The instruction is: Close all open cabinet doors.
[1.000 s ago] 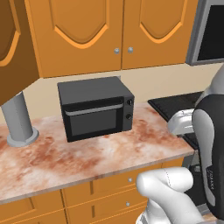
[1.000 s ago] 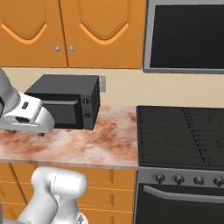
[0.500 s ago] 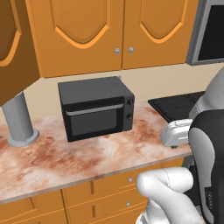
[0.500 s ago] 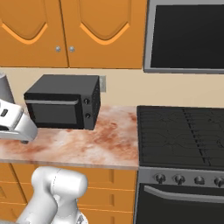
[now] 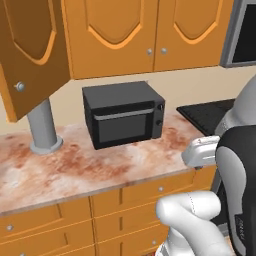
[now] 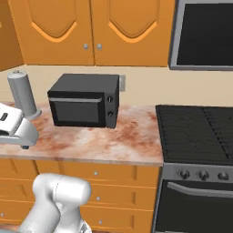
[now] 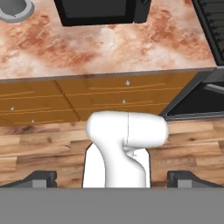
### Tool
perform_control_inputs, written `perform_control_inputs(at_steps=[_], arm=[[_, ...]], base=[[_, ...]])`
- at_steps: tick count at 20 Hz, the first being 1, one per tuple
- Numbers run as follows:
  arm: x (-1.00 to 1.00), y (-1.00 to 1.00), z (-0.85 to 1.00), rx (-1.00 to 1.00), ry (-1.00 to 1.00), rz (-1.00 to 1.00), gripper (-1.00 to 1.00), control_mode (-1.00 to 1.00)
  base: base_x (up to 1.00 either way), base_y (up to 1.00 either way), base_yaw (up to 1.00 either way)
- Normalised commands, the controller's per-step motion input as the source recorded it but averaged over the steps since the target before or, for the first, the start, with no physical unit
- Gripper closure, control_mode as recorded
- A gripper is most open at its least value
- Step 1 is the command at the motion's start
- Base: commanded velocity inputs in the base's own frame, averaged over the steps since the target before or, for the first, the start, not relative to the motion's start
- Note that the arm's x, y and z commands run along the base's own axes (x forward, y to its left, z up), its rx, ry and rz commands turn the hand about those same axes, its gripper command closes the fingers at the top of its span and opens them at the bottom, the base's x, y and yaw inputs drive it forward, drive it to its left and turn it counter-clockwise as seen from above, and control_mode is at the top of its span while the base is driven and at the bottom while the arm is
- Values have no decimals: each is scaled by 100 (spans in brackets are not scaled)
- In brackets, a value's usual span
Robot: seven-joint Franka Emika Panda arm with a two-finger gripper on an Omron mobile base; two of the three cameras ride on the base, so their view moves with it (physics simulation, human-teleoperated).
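One cabinet door (image 5: 31, 55) at the far left hangs swung out over the counter (image 5: 75, 172), not yet closed; the two doors (image 5: 150, 30) right of it, above the black microwave (image 5: 123, 114), sit shut. The pincer (image 7: 111, 179) looks parted, holding nothing, well away.

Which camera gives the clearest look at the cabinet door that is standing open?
The left base view: the open cabinet door swings out at upper left, showing its arched panel and silver knob, beside two closed doors. The right base view catches a darker orange strip at its left edge, probably that door. The hand view looks down at counter and drawers.
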Motion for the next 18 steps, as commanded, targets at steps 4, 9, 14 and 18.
perform_control_inputs(at_steps=[4,9,14,18], arm=[[0,0,0,0,0,0,-100,100],[0,0,0,0,0,0,-100,100],[0,0,0,0,0,0,-100,100],[0,0,0,0,0,0,-100,100]], base=[[-47,57,1],[-48,80,3],[-52,78,0],[-42,77,0]])
